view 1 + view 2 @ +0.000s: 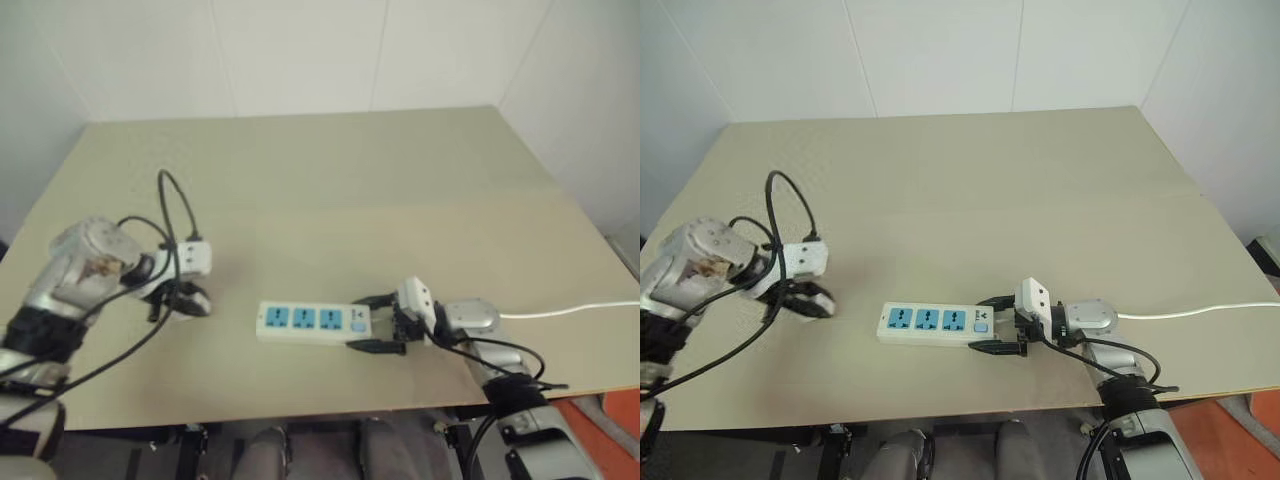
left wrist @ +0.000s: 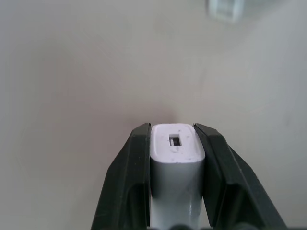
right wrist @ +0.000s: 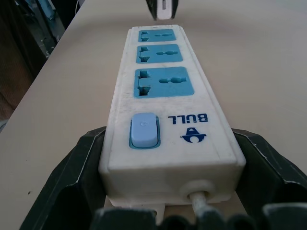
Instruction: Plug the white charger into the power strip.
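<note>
— While I hold the power strip [image 3: 165, 110] at its switch end in my right pincer [image 1: 1002, 322], what has the left got?
— My left pincer [image 2: 176, 158] is clamped on the white charger [image 2: 176, 165] above the bare desk [image 1: 400, 190], left of the strip. The strip's cord [image 1: 570, 310] trails right.

left pincer [image 2: 175, 158] clamped on white charger [image 2: 176, 165] — slotted end outward, beige table [image 2: 72, 72] beyond

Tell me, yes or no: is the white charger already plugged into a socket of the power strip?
No: the white charger sits clamped between the left gripper's fingers, and the power strip's three blue sockets are empty.
</note>
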### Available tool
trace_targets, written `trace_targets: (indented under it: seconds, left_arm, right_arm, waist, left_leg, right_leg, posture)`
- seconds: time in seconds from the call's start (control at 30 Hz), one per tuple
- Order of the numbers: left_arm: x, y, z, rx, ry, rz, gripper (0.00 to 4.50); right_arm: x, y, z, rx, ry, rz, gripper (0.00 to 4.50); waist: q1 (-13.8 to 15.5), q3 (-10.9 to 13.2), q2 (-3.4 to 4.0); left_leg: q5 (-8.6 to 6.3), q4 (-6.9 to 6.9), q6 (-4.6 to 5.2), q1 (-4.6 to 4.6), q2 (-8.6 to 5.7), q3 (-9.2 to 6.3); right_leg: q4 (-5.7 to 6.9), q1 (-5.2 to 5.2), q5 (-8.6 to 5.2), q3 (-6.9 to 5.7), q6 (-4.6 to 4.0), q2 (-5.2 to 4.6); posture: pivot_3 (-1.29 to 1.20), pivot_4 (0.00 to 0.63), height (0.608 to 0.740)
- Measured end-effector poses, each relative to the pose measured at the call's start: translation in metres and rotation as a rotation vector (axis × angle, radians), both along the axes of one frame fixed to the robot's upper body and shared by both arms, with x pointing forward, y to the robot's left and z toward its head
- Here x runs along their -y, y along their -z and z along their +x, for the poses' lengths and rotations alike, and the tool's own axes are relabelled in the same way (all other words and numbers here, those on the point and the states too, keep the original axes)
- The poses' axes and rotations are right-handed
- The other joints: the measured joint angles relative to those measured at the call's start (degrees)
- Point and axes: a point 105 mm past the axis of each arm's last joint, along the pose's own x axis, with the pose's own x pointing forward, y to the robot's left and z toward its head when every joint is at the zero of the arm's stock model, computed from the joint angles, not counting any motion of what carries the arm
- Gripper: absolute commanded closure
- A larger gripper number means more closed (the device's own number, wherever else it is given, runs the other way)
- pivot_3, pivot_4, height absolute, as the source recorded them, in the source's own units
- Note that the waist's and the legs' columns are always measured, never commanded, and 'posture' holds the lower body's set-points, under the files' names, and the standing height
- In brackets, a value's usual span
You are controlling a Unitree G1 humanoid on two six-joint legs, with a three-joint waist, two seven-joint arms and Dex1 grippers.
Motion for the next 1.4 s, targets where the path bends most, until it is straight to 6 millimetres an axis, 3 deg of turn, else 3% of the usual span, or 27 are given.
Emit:
trace_targets:
  seconds: [0.13,0.47,0.77,1.13,1.4]
  left_arm:
    - [0.035,-0.028,0.002,0.072,0.087,-0.256,3.47]
    - [0.099,-0.055,-0.003,0.102,0.183,-0.730,3.47]
    - [0.122,-0.041,-0.025,-0.004,0.269,-0.878,3.47]
    - [0.136,-0.011,-0.035,0.028,0.318,-0.951,3.47]
    - [0.144,0.007,-0.030,0.056,0.322,-0.940,3.47]
  right_arm:
    - [-0.003,0.000,0.000,0.004,-0.008,0.006,1.08]
    - [-0.010,0.000,0.005,0.042,-0.005,0.015,1.08]
    - [-0.014,0.001,0.004,0.050,-0.019,0.020,1.08]
    - [-0.013,0.002,0.004,0.054,-0.021,0.016,1.08]
    - [-0.013,0.001,0.005,0.055,-0.019,0.015,1.08]
  waist:
    - [-0.6,0.0,-0.01]
    - [-0.9,0.0,-0.05]
    - [-1.0,0.0,-0.06]
    - [-0.9,-0.1,-0.07]
    - [-0.9,-0.1,-0.07]
  left_leg:
    - [0.00,0.00,0.00,0.01,0.01,0.01]
    - [-0.01,0.04,-0.01,0.02,0.05,0.02]
    - [0.00,0.04,-0.02,0.05,0.07,0.05]
    - [-0.01,0.04,-0.03,0.05,0.07,0.07]
    - [-0.01,0.04,-0.03,0.06,0.07,0.09]
  right_leg:
    - [-0.01,-0.01,0.00,0.03,-0.01,0.00]
    - [-0.03,-0.01,0.07,0.06,-0.11,0.00]
    - [-0.04,-0.01,0.13,0.10,-0.21,0.02]
    - [-0.10,0.00,0.17,0.10,-0.28,0.02]
    - [-0.11,0.02,0.18,0.10,-0.30,0.02]
  posture:
    - [0.00,0.150,0.740]
    - [0.00,0.150,0.740]
    - [0.00,0.150,0.740]
    - [0.00,0.150,0.740]
    - [0.00,0.150,0.740]
